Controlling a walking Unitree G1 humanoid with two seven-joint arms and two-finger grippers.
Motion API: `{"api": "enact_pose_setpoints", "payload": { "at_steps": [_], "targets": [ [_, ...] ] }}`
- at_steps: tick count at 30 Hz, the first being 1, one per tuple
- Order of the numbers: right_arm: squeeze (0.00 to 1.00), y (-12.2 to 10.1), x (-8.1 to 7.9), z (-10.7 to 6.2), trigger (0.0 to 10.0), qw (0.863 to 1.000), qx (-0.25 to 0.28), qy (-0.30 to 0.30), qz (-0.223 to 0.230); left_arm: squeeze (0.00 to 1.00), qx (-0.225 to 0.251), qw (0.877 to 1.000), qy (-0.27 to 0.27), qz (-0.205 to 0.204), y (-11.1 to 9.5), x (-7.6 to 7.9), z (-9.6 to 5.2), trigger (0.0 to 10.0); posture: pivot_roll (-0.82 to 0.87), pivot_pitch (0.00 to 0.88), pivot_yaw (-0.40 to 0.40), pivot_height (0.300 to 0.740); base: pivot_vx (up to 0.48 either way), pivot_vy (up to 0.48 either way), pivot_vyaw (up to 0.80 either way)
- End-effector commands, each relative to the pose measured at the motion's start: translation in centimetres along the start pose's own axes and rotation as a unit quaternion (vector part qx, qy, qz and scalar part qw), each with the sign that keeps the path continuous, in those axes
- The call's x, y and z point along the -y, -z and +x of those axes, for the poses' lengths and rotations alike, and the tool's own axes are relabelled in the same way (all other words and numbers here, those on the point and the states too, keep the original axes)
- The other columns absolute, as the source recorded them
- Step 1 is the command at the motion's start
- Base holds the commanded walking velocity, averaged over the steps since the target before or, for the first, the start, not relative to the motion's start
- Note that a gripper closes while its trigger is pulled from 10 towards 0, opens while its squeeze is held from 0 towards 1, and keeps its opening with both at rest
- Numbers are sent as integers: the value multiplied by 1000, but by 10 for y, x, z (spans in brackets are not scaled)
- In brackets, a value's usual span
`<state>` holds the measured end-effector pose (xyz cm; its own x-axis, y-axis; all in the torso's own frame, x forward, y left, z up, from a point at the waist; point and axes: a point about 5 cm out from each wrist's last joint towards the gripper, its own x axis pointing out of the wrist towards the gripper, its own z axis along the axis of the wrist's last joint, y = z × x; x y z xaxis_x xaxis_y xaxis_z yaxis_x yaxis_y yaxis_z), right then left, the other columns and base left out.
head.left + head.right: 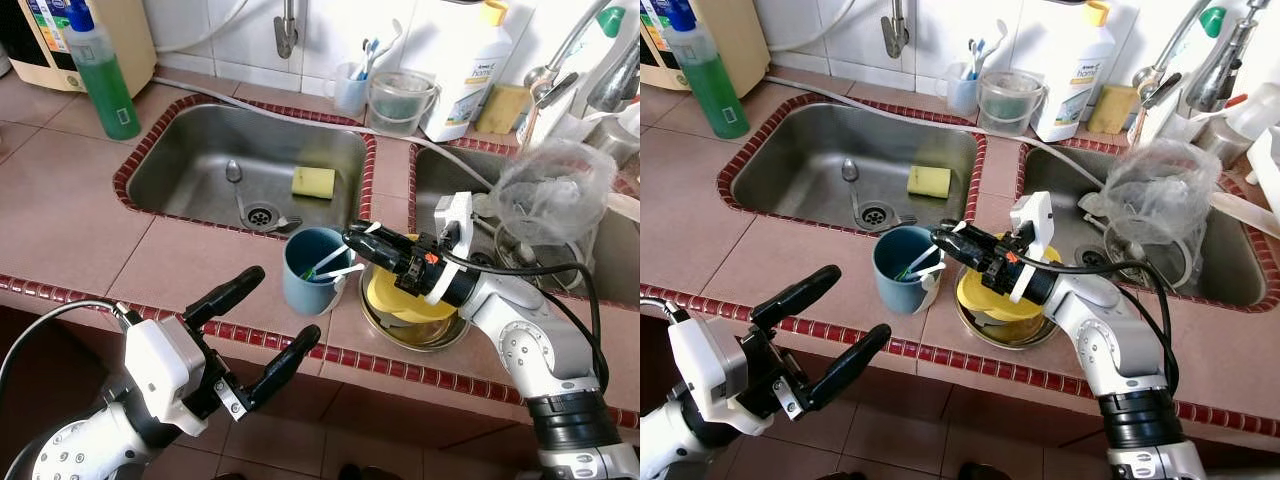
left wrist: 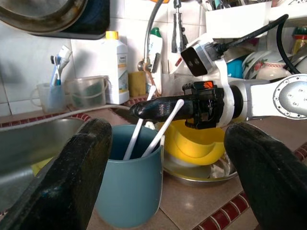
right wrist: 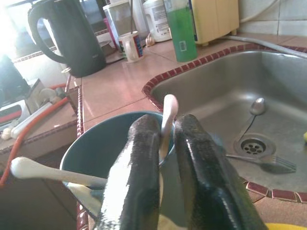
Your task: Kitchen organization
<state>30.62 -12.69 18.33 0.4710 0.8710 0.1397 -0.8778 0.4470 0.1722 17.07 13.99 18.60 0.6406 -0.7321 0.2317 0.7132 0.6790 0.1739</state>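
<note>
The right pincer (image 1: 352,238) is closed on a white plastic utensil (image 3: 167,120) above the round blue-grey plastic cup (image 1: 313,270) on the tiled bench (image 1: 190,265). The left pincer (image 1: 268,325) hangs wide open and empty near the bench edge, beside the cup.

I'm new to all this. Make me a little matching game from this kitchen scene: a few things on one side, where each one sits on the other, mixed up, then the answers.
Things:
1. sponge
2. green bottle
3. yellow bowl
4. white stick

Places:
A. in the metal bowl on the counter's front edge
B. between the right gripper's fingers, over the blue cup
C. on the floor of the left sink
D. on the counter, far left of the sink

Pairs: 1-C, 2-D, 3-A, 4-B
</note>
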Motion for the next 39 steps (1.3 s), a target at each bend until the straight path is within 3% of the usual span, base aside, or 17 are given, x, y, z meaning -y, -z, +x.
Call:
{"api": "enact_pose_setpoints", "payload": {
  "at_steps": [1,17,19,20,33,39],
  "targets": [
    [0,-7,0,-6,0,1000,8,0,-6,0,9,1000,9,3,-6,4,1,10000,31,177,-82,740,0,0,0],
    [0,-12,-2,2,0,1000,18,-12,0,0,11,1000,8,2,-7,6,2,10000,41,164,-92,740,0,0,0],
    [0,-13,-2,2,5373,1000,17,-15,-2,0,10,1000,7,2,-6,6,2,10000,41,164,-92,740,0,0,0],
    [0,-14,-2,3,10000,1000,18,-17,-2,0,10,1000,7,2,-6,6,2,10000,41,163,-93,740,0,0,0],
    [0,-43,-5,5,10000,998,51,-29,-20,0,10,1000,7,3,-5,4,3,10000,32,168,-90,740,0,0,0],
    [0,-60,-16,6,10000,996,66,-51,-30,0,9,1000,7,3,-4,3,3,10000,25,165,-86,740,0,0,0]
  ]
}}
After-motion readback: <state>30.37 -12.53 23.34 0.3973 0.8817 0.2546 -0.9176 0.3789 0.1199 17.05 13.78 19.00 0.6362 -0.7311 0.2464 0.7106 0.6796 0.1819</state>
